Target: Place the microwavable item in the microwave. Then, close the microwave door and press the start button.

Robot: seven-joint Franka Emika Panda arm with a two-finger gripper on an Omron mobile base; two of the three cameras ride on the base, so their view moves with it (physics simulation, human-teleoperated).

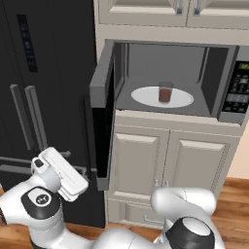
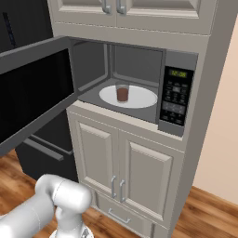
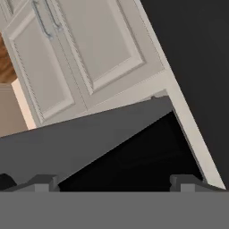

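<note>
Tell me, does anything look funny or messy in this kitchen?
Nothing looks spilled or broken. The small clear cup with dark red-brown contents stands upright on the round white turntable inside the grey steel microwave. The only unfinished bit: the grey-framed microwave door with dark glass hangs wide open.

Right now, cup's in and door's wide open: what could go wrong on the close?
1. The gripper sits open and low at the microwave door; a push near its bottom edge could slip off.
2. A hard swing could jolt the cup, which stands free on the turntable.
3. An unlatched door could make the start press useless.
</note>
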